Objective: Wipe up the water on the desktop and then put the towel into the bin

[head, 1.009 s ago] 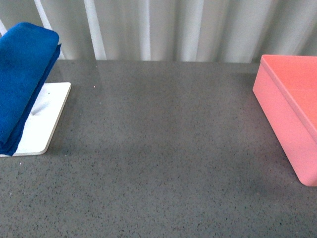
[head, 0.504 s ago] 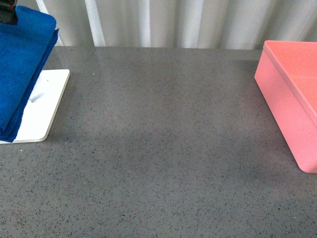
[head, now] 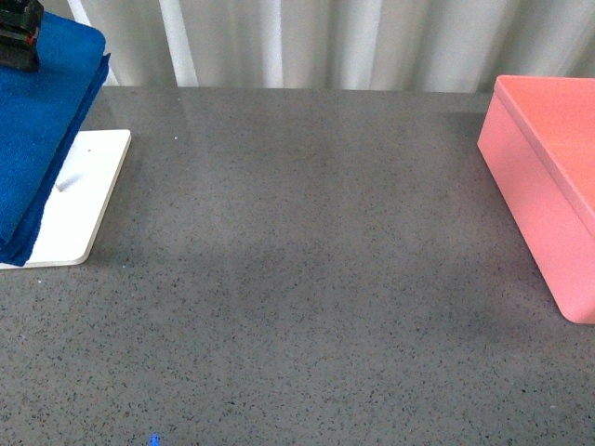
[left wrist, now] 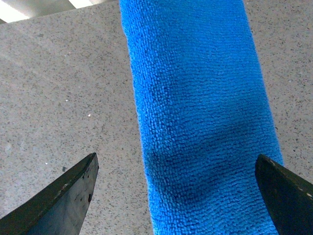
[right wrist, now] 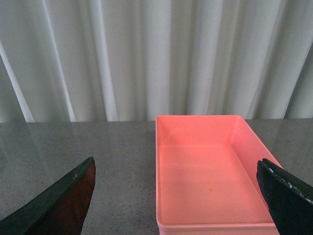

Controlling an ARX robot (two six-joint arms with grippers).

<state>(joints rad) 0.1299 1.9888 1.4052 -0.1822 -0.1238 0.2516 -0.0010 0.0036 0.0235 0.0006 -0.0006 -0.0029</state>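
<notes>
Far left, you have the towel (head: 42, 130) draped over the white base plate (head: 79, 204), with the left gripper (left wrist: 175, 164) spread wide above it. The desktop (head: 307, 279) lies between. Far right sits the bin (head: 548, 186). The right wrist view best shows its inside, with the right gripper (right wrist: 175, 166) agape.

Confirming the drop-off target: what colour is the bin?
The bin is plain salmon pink, with no pattern; it shows best in the right wrist view.
</notes>
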